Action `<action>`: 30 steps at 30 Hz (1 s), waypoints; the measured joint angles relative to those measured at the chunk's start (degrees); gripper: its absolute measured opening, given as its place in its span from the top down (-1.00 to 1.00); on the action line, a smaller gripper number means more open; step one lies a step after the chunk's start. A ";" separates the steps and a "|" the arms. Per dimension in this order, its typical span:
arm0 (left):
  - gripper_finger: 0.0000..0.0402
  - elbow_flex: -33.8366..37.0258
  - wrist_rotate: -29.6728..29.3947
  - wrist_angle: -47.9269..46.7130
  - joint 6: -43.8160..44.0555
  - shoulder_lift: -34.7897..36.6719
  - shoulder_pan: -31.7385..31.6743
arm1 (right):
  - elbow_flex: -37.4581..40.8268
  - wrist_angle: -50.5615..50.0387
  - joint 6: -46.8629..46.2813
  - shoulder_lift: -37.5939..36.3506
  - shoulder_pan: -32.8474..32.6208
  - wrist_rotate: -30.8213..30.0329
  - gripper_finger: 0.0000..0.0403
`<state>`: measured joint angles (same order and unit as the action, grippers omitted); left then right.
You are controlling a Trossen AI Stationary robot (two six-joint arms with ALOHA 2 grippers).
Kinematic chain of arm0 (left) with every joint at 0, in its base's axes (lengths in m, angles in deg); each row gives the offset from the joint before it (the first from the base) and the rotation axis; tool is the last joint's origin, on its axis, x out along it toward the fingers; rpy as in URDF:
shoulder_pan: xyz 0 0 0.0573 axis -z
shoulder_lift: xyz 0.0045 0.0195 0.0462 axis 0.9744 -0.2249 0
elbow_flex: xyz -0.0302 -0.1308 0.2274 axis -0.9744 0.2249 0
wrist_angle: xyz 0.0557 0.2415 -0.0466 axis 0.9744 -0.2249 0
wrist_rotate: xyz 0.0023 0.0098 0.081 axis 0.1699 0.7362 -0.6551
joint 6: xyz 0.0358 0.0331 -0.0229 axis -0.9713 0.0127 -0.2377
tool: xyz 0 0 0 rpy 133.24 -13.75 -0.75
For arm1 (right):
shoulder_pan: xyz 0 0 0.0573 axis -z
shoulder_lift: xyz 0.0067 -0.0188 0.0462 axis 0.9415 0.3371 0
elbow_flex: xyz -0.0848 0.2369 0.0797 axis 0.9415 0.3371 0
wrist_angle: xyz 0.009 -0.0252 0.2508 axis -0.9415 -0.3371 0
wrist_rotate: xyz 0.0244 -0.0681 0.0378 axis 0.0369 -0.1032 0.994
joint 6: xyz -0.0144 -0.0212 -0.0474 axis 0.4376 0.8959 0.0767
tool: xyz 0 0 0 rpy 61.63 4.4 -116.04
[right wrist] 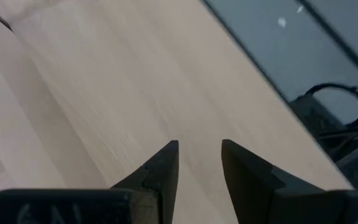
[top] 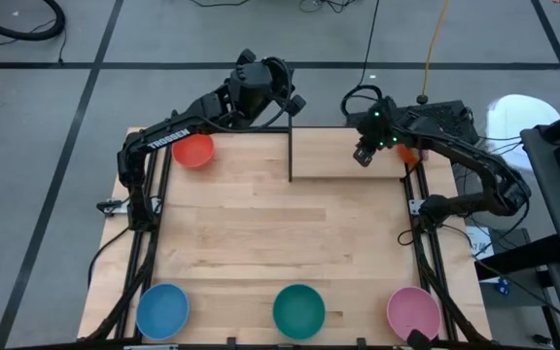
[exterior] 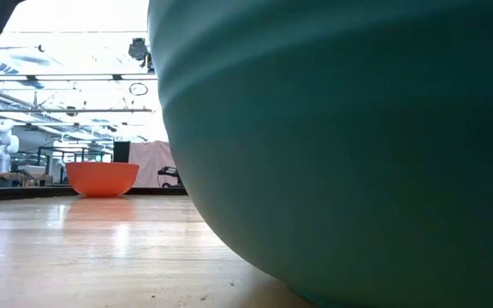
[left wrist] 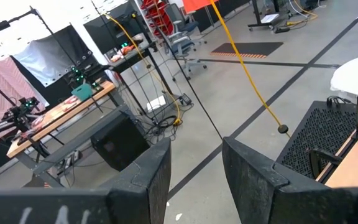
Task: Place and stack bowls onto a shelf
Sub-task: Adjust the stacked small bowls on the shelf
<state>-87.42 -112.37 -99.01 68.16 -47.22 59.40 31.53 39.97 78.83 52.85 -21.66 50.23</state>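
The table [top: 261,233] is pale planked wood with a smooth, faintly shiny finish. The shelf [top: 348,154] is light wood too, matt. The teal bowl [top: 298,310], blue bowl [top: 162,309], pink bowl [top: 413,310] and red-orange bowl [top: 193,150] look like smooth plastic with a soft sheen.

four bowls [top: 298,309], one shelf [top: 348,156], two arms [top: 178,134]

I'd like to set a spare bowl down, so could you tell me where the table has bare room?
The wide middle of the table is bare, between the red-orange bowl and shelf at the far edge and the blue bowl, teal bowl and pink bowl along the near edge. Both arms crowd the far corners.
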 joint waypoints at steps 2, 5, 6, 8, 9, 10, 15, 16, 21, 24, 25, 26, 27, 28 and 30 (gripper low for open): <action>0.26 0.00 0.00 0.00 0.00 0.00 0.00 | 0.00 0.33 0.01 -2.22 0.00 0.00 0.44; 0.26 0.00 0.00 0.00 0.00 0.00 0.00 | 0.00 0.37 -0.31 -5.16 0.00 0.00 0.44; 0.26 0.00 0.00 0.00 -0.01 0.00 0.00 | 0.00 0.39 -0.83 -6.19 0.00 -0.04 0.44; 0.26 0.00 0.00 0.00 -0.02 -0.02 0.00 | 0.00 0.72 -1.53 -8.31 0.00 -0.07 0.44; 0.26 0.00 0.00 0.00 -0.02 -0.02 0.00 | 0.00 0.75 -1.75 -9.38 0.00 -0.11 0.44; 0.26 0.00 0.00 0.00 -0.02 -0.02 0.00 | 0.00 0.75 -2.07 -10.49 0.00 -0.28 0.44; 0.26 0.00 0.00 0.00 -0.02 -0.02 0.00 | 0.00 1.08 -8.43 -15.17 0.00 -6.32 0.44; 0.26 0.00 0.00 0.00 -0.02 -0.02 0.00 | 0.00 1.06 -9.94 -15.90 0.00 -8.09 0.44; 0.26 0.00 0.00 0.00 -0.04 -0.02 0.00 | 0.00 0.62 -13.66 -19.59 0.02 -13.86 0.44; 0.26 0.00 0.00 0.00 -0.04 -0.02 0.00 | 0.00 0.60 -14.67 -21.53 0.02 -13.84 0.44; 0.26 0.00 0.00 -0.02 -0.04 -0.02 0.00 | 0.00 0.60 -14.99 -22.18 0.02 -13.75 0.44; 0.26 0.00 0.00 0.00 -0.04 -0.02 0.00 | 0.00 0.58 -15.05 -22.83 0.00 -13.64 0.44; 0.26 0.00 0.00 0.00 -0.05 -0.02 0.00 | 0.00 0.45 -15.05 -23.48 0.00 -13.64 0.44; 0.26 0.00 0.00 0.00 -0.07 -0.02 0.02 | 0.00 0.10 -15.05 -24.17 0.00 -13.65 0.44; 0.26 0.00 0.00 0.00 -0.04 -0.02 0.00 | 0.00 -0.84 -15.06 -25.56 0.00 -13.66 0.44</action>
<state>-87.42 -112.37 -99.01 68.11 -47.24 59.40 31.53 39.13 63.77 27.29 -21.66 36.57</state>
